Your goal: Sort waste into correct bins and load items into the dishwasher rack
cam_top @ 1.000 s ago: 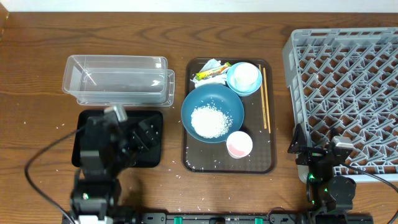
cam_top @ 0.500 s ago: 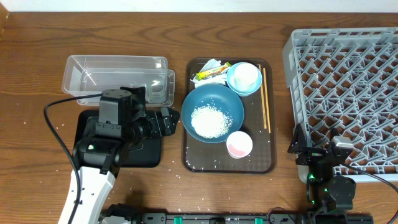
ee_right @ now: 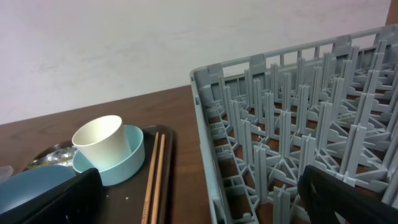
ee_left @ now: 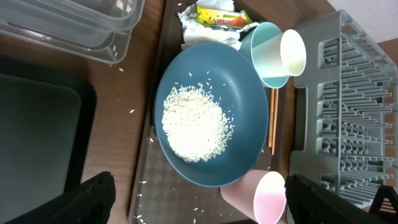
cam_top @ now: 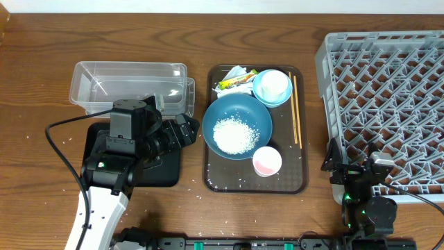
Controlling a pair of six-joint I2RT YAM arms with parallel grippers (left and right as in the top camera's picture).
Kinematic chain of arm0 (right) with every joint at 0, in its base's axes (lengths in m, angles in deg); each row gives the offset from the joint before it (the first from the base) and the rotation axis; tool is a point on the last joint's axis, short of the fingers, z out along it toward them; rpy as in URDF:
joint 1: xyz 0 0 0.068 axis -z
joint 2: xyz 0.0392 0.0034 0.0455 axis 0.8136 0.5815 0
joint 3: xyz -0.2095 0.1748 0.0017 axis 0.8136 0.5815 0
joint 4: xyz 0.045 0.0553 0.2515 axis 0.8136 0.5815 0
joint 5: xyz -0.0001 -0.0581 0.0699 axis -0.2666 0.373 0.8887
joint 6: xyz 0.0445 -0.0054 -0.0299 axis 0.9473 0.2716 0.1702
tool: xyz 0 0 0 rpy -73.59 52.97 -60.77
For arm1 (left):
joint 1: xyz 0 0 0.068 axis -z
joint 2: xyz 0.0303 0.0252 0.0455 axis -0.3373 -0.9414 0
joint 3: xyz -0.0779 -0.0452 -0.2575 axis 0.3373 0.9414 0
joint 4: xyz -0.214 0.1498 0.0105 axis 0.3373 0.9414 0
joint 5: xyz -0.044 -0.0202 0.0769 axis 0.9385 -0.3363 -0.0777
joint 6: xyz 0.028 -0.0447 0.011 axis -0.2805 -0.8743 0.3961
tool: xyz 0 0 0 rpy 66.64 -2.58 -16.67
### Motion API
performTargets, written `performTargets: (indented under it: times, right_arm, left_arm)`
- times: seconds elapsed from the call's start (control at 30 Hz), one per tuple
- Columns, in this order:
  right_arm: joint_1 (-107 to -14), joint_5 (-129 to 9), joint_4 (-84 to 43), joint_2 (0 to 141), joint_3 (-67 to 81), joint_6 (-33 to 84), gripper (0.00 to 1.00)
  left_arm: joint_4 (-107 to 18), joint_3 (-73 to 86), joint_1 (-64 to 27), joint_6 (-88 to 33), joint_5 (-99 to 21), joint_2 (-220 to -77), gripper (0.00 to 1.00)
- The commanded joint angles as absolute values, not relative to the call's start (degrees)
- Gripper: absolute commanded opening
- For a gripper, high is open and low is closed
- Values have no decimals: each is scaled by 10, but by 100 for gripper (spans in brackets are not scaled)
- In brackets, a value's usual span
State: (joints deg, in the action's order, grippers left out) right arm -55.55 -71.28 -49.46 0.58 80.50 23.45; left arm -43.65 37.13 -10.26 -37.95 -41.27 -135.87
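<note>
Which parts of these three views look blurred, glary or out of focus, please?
Overhead: even light, sharp throughout, small glints on the clear tub. Left wrist: the rice in the dark-blue bowl is crisp, the left fingers dark and blurred. Right wrist: the rack is sharp, the right fingers blurred silhouettes.

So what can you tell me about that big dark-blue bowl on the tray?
The dark-blue bowl is round, wide and shallow, smooth, probably plastic or ceramic. It stands upright on the brown tray, with a mound of loose white rice in its bottom and stray grains up its walls. The small light-blue bowl sits by its far-right rim and the pink-lined cup by its near-right rim; whether they touch it is unclear.
</note>
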Motion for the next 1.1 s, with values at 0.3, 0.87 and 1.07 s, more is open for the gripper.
performTargets:
  times: [0.3, 0.87, 1.07]
  right_arm:
    - [-560, -719, -492, 0, 806, 229, 99]
    - [-560, -719, -492, 0, 806, 229, 99]
    - [-560, -719, -492, 0, 806, 229, 99]
  left_arm:
    - [-408, 362, -101, -378, -431, -1354, 89]
    - [-357, 362, -169, -365, -784, -1353, 90]
    - [-336, 362, -248, -384, -817, -1353, 90]
